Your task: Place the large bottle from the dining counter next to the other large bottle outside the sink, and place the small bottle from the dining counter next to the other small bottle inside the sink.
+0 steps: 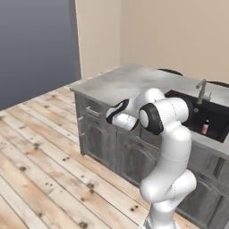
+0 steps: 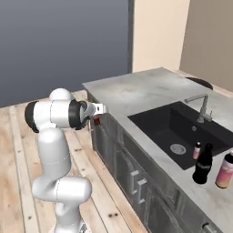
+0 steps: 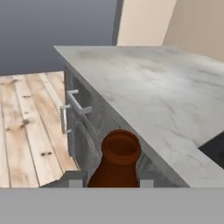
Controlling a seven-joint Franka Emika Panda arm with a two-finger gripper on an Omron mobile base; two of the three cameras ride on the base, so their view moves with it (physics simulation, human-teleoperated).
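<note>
My gripper (image 3: 110, 180) is shut on the small bottle (image 3: 119, 159), brown glass with its open neck rising between the fingers (image 3: 146, 180). In the right base view the gripper (image 2: 97, 113) holds the small bottle (image 2: 96, 120) in front of the counter's left corner, over the floor. The large bottle (image 2: 203, 164) stands on the counter in front of the sink (image 2: 157, 125), next to the other large bottle (image 2: 225, 170). The other small bottle (image 2: 196, 150) (image 1: 205, 127) stands inside the sink (image 1: 219, 134). The dining counter is out of view.
The grey marble sink counter (image 2: 136, 91) (image 3: 144, 87) has grey cabinet fronts with drawer handles (image 3: 72, 107) below. A silver faucet (image 2: 202, 107) (image 1: 202, 89) rises behind the basin. Wooden floor (image 1: 40, 156) spreads to the left. Dark stool seats (image 2: 200, 83) sit beyond the counter.
</note>
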